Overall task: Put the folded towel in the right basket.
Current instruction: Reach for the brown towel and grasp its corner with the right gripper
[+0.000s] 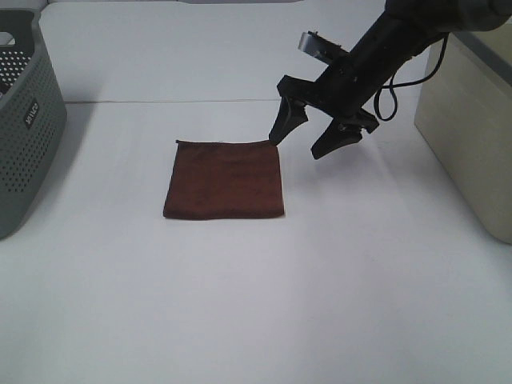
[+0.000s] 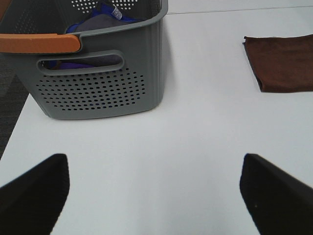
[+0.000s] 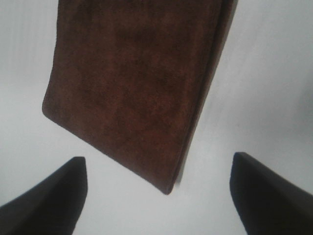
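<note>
Table [image 1: 256, 320] carries folded towel [image 1: 225, 179] flat, ctr. R hand [image 1: 296, 150] spread wide at towel's 1 o'clock corner; L hand [image 2: 154, 159] wide too.

Grey perforated basket [image 2: 98, 93], orange handle [image 2: 39, 43], at white table [image 1: 256, 304] left edge; blue-grey cloth [image 2: 95, 22] inside.

The folded towel [image 1: 225, 179] lies flat in the middle of the table [image 1: 256, 312], between the left basket [image 1: 28, 136] and the right basket [image 1: 468, 136] at its sides, with the right gripper [image 1: 297, 147], jaws apart, at the towel's far right corner.
</note>
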Available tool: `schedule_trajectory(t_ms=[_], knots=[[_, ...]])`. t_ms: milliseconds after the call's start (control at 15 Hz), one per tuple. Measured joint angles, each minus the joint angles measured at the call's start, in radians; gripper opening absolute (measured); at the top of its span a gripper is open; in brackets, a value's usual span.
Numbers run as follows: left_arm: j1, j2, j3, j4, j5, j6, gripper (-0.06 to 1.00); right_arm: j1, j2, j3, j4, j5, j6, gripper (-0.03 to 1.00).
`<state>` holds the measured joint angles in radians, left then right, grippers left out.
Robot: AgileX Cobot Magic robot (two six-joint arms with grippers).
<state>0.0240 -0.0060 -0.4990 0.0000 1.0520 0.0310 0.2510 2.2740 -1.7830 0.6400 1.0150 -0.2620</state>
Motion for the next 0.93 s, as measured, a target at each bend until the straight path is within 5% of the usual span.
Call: schedule_trajectory(t_ms=[667, 933], knots=[[0.0, 0.0, 0.0, 0.0, 0.0, 0.0, 0.88, -0.024, 0.184, -0.055, 0.157, -0.003, -0.044, 0.76], [0.0, 0.0, 0.0, 0.0, 0.0, 0.0, 0.88, 0.058, 0.215, -0.065, 0.22, -0.083, -0.047, 0.66]])
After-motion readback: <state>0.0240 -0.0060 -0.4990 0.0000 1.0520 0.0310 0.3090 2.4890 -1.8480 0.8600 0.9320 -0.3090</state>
